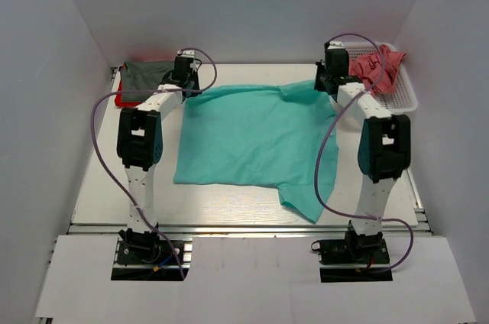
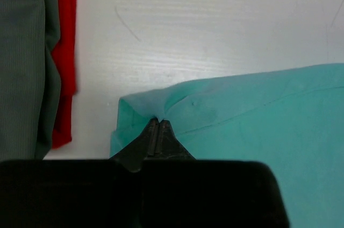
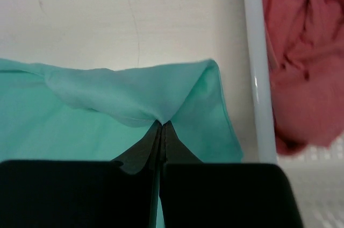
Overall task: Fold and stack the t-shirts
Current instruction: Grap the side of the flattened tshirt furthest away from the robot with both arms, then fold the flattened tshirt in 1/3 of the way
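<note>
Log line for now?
left pincer: shut on teal t-shirt far-left corner | right pincer: shut on far-right corner | grey t-shirt on red t-shirt

Right gripper [image 3: 161, 127] with jaws pinched together on a raised fold of the teal-green t-shirt [image 3: 134, 96], white table [image 3: 118, 18] beyond, white basket rim [image 3: 258, 72] just beside, salmon-pink cloth [image 3: 303, 61] inside it

Teal t-shirt [image 1: 252, 137] spread; grey shirt [image 1: 145, 73] atop red shirt [image 2: 65, 50].

There is one teal-green t-shirt [image 1: 252, 137], one dark grey t-shirt [image 1: 145, 74] and one red t-shirt [image 2: 64, 50]. One mesh basket [image 1: 403, 96] holds salmon-pink t-shirts [image 1: 374, 64], number unclear.
</note>
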Action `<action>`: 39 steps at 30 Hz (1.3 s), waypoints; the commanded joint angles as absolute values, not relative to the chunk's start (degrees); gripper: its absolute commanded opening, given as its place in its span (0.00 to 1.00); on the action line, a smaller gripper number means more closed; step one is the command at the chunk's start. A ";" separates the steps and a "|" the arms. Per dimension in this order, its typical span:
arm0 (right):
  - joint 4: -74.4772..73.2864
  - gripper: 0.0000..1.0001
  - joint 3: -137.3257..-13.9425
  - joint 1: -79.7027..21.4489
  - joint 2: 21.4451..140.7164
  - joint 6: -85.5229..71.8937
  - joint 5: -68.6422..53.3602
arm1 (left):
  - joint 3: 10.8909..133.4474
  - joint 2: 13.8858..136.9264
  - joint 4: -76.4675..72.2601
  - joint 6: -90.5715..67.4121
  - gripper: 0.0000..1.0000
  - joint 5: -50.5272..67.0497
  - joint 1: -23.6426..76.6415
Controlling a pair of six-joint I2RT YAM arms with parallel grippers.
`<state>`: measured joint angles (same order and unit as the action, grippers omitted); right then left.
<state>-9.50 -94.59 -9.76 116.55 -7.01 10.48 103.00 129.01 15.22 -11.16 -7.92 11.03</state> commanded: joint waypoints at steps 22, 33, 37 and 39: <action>-15.64 0.00 -48.09 -11.25 71.46 -25.22 4.57 | 70.41 99.85 14.05 -13.10 0.00 -10.28 10.90; -20.91 0.41 -42.44 -11.42 72.34 -24.43 2.02 | 68.99 97.92 28.03 -17.05 0.94 -17.92 10.90; -22.41 0.84 -47.27 -11.25 72.42 -25.13 4.22 | 71.62 95.63 29.36 -17.67 1.00 -17.85 10.90; -21.63 0.90 -49.99 -11.16 72.86 -25.57 4.04 | 72.51 94.92 27.17 -17.67 1.00 -13.90 10.90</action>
